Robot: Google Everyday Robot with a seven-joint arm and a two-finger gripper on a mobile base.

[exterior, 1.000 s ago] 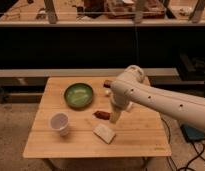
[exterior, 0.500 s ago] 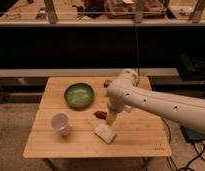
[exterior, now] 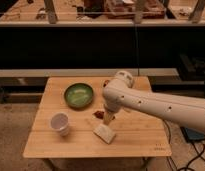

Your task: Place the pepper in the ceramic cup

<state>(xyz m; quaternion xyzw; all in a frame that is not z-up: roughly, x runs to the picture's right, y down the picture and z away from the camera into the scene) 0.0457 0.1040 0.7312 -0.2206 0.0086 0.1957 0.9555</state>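
Observation:
The dark red pepper [exterior: 98,114] lies near the middle of the wooden table [exterior: 71,142], partly hidden behind my arm. The white ceramic cup [exterior: 60,123] stands upright at the table's left front, apart from the pepper. My gripper [exterior: 108,119] hangs from the white arm and reaches down just right of the pepper, above the beige block.
A green round bowl [exterior: 78,94] sits at the back left of the table. A pale beige rectangular block [exterior: 104,133] lies in front of the pepper. A small reddish object [exterior: 106,83] sits at the back edge. A dark shelf stands behind the table.
My arm has shifted left and lowered toward the pepper. The objects on the table have not moved.

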